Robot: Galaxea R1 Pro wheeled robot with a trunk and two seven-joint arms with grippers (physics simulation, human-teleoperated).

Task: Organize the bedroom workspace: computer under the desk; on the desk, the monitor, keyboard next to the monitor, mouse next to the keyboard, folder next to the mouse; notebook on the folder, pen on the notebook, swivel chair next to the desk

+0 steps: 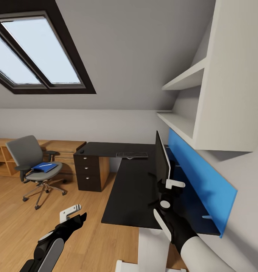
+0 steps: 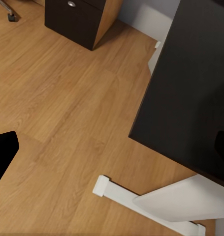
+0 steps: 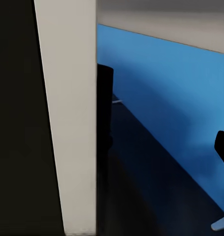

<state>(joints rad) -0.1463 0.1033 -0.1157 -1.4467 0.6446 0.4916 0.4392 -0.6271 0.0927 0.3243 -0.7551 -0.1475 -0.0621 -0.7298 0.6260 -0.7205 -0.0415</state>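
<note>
Currently the wide black flat monitor (image 1: 162, 158) stands with its edge by the open right gripper (image 1: 167, 189) on the long black desk (image 1: 132, 189). Whether the left gripper (image 1: 70, 212) is spread cannot be told. A bright blue folder (image 1: 44, 166) is carried on the grey padded swivel chair (image 1: 32, 162).

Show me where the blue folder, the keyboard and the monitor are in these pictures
blue folder (image 1: 44, 166), head view, middle of its top face, lying on the swivel chair seat.
keyboard (image 1: 132, 155), head view, centre of its key area, on the desk.
monitor (image 1: 162, 159), head view, its edge-on panel, standing on the desk.
</note>
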